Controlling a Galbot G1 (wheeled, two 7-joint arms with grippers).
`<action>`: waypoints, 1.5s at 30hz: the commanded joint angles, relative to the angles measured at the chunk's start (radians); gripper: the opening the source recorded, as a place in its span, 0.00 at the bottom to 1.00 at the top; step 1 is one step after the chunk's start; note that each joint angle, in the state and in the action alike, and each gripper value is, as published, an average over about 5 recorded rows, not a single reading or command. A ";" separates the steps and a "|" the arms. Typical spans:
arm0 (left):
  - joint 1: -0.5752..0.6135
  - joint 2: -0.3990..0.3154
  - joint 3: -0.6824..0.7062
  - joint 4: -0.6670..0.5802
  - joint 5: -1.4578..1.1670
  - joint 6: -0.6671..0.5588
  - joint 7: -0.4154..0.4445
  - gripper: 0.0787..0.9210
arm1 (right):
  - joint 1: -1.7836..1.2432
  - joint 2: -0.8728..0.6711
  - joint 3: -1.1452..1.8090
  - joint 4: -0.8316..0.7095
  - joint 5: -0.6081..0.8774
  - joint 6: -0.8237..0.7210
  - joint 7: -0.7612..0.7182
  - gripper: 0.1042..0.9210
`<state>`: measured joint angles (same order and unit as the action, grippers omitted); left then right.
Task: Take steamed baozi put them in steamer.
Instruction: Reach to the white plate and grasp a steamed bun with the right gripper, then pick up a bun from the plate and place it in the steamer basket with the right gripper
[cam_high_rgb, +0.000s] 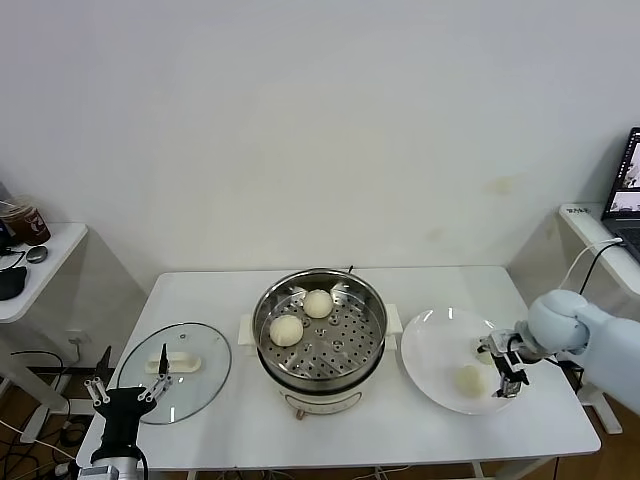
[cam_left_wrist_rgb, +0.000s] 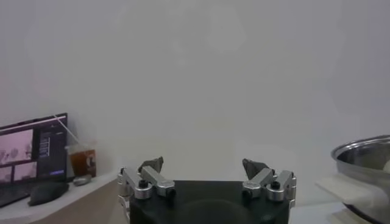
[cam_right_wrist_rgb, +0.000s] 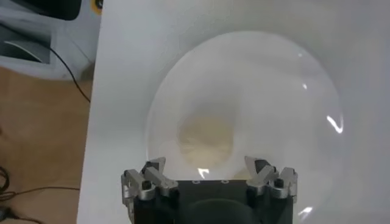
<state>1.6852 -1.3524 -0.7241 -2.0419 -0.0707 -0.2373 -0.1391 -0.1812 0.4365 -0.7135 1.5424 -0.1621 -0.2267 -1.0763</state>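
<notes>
The steamer (cam_high_rgb: 366, 338) stands mid-table on its white base and holds two pale baozi, one at the back (cam_high_rgb: 318, 303) and one to the left (cam_high_rgb: 287, 330). Its rim also shows in the left wrist view (cam_left_wrist_rgb: 365, 155). Two more baozi (cam_high_rgb: 469, 378) lie on the flat white plate (cam_high_rgb: 432, 345) to the right. My right gripper (cam_high_rgb: 508, 378) is open just above the plate's right side, beside those baozi. In the right wrist view one baozi (cam_right_wrist_rgb: 205, 139) lies on the plate (cam_right_wrist_rgb: 274, 91) just ahead of the open right gripper (cam_right_wrist_rgb: 209, 165). My left gripper (cam_high_rgb: 125, 388) is open and empty, parked off the table's front left corner.
A round glass lid (cam_high_rgb: 196, 385) with a white handle lies on the table left of the steamer. A side desk (cam_high_rgb: 40, 270) with a cup and a mouse stands at far left. A laptop (cam_high_rgb: 628, 180) sits on a desk at far right. The left gripper (cam_left_wrist_rgb: 203, 164) faces the wall.
</notes>
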 joint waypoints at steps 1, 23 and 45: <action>0.002 0.001 -0.009 0.001 -0.001 -0.001 -0.001 0.88 | -0.119 0.092 0.083 -0.104 -0.057 0.008 0.046 0.88; -0.004 0.001 -0.013 0.010 -0.004 -0.006 -0.003 0.88 | 0.001 0.093 0.039 -0.090 -0.015 -0.026 -0.004 0.60; -0.019 0.008 -0.007 0.001 -0.012 -0.007 -0.002 0.88 | 0.878 0.425 -0.445 0.061 0.440 0.242 -0.040 0.58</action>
<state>1.6652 -1.3446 -0.7305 -2.0415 -0.0830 -0.2435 -0.1411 0.3359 0.6242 -0.8867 1.4758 0.0880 -0.1553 -1.1529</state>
